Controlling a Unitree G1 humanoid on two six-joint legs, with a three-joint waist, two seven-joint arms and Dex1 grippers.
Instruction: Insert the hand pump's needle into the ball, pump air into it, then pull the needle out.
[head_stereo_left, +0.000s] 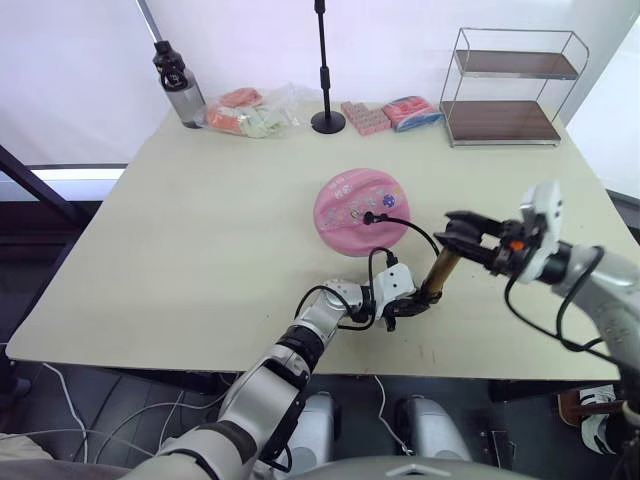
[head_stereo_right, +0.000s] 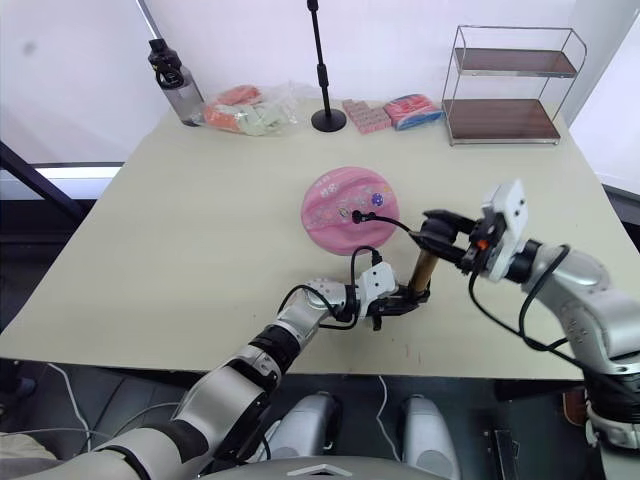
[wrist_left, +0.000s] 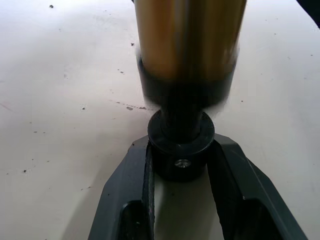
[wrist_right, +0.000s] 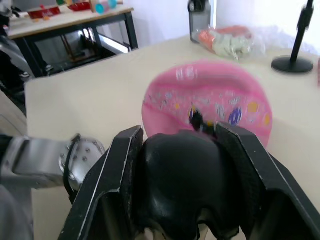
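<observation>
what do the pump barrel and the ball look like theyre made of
Hand pump barrel: likely metal, a glossy gold-bronze finish with bright streaks of reflection; its end caps look like matte black plastic. Ball: probably rubber, matte pink with darker seams and small printed stickers.

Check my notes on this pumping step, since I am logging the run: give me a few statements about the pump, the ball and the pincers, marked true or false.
1. The left pincer clamps the base of the hand pump. True.
2. The right pincer is open and away from the pump. False: it is shut on the pump's black handle.
3. The needle sits in the ball. True.
4. The ball stands on the wire shelf. False: it lies on the table.
</observation>
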